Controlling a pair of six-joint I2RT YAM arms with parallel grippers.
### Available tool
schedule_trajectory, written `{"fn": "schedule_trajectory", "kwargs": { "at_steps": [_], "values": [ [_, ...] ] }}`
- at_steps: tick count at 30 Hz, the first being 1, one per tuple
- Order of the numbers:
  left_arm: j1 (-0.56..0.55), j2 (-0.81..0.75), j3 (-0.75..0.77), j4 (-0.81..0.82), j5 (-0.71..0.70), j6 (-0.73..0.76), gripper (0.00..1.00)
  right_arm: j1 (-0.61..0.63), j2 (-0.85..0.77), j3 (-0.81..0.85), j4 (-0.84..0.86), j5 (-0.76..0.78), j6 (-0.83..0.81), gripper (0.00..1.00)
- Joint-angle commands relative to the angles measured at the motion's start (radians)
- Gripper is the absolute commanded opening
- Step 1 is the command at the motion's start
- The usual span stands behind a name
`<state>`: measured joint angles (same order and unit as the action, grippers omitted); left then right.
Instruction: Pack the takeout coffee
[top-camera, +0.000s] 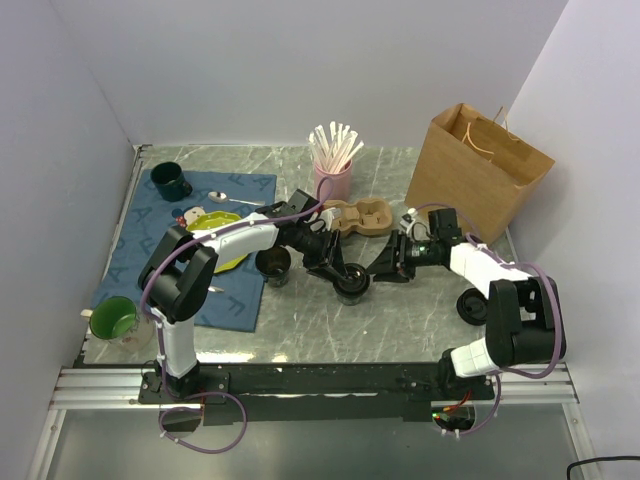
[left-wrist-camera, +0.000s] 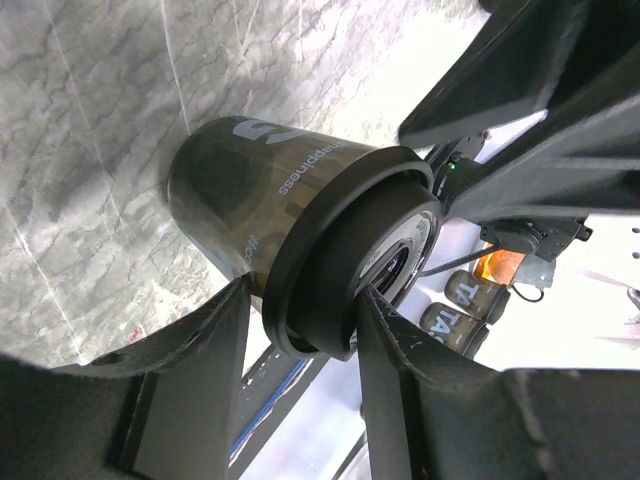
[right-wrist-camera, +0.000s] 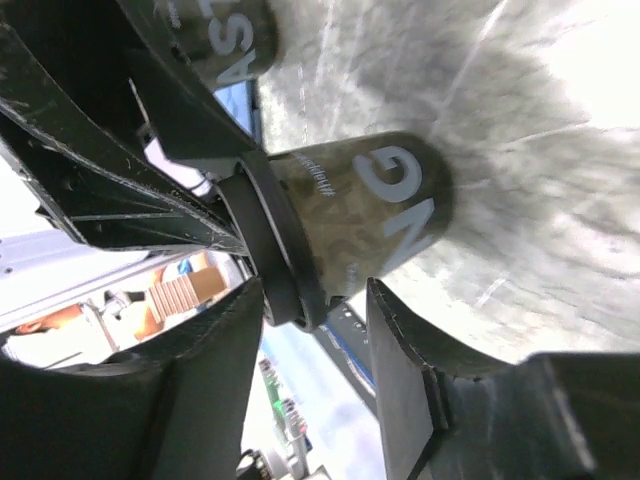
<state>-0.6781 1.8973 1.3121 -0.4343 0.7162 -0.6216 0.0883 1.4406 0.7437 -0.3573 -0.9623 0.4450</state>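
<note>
1. At the far left a green cup (top-camera: 113, 318) stood at the table's near corner. A dark mug (top-camera: 170, 181) and a yellow-green plate (top-camera: 225, 242) sat on a blue mat (top-camera: 240, 300).
2. Just off the mat's right edge stood an uncovered coffee cup (top-camera: 273, 265), apart from both grippers.
3. The left gripper (left-wrist-camera: 305, 290) reached in over that cup to the middle of the table. Its fingers (left-wrist-camera: 200, 350) were about halfway apart and straddled the black lid (left-wrist-camera: 330, 260) on the lidded coffee cup (top-camera: 352, 283). They sat very close to the rim. Whether they actually pinched the lid could not be told.
4. The lidded coffee cup stood upright on the marble table (top-camera: 330, 330) between the two grippers, in front of the cardboard cup carrier (top-camera: 360, 215) and not in it.
5. Behind the carrier, a pink holder (top-camera: 333, 182) of stirrers stood.
6. The right gripper (right-wrist-camera: 315, 285) came from the right, partly open around the same cup just below the lid. One finger (right-wrist-camera: 400, 380) stood clear of the cup wall, so it had no firm hold.
7. A loose black lid (top-camera: 472, 305) lay near the right arm, and a brown paper bag (top-camera: 478, 175) stood open at the far right.
</note>
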Motion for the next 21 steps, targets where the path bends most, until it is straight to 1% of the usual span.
{"fn": "schedule_trajectory", "kwargs": {
  "at_steps": [1,2,5,13,18,21],
  "values": [
    [-0.014,0.057,-0.036,-0.106,-0.195,0.068,0.47,-0.033,-0.016,0.049,-0.02,-0.013,-0.067,0.49],
    [-0.014,0.059,-0.034,-0.107,-0.196,0.069,0.47,-0.033,-0.013,0.048,-0.02,-0.015,-0.072,0.47],
    [-0.014,0.062,-0.03,-0.113,-0.201,0.071,0.47,-0.035,0.003,0.045,-0.011,-0.021,-0.086,0.45],
    [-0.021,0.068,-0.014,-0.129,-0.212,0.077,0.47,-0.029,0.052,0.033,0.041,-0.064,-0.085,0.44],
    [-0.024,0.072,-0.013,-0.13,-0.212,0.077,0.46,0.005,0.066,0.014,0.107,-0.076,-0.058,0.42],
    [-0.028,0.077,-0.011,-0.133,-0.215,0.077,0.46,0.028,0.081,0.005,0.13,-0.07,-0.046,0.38]
  ]
}}
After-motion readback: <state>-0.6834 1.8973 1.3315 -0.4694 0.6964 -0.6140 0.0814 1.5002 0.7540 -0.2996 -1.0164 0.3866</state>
